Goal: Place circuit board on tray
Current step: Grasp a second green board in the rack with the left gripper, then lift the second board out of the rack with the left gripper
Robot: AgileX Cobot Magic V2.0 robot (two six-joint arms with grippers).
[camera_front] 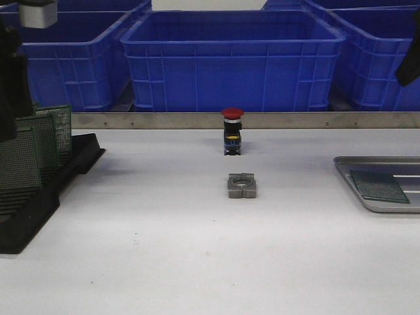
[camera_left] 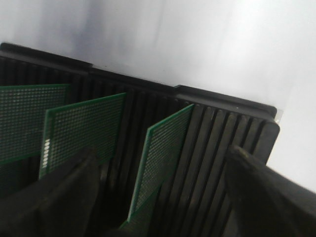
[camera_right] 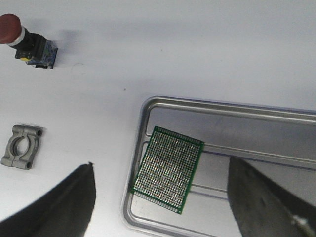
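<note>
Lying flat on the tray at frame right: one green circuit board; spread wide and holding nothing: right claw above it, left claw over the black slotted rack.

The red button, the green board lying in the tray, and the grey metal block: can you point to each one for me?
red button [camera_front: 232,113], front view, on its red cap.
green circuit board [camera_right: 167,168], right wrist view, middle of its dotted face.
grey metal block [camera_front: 241,186], front view, its front face.
</note>
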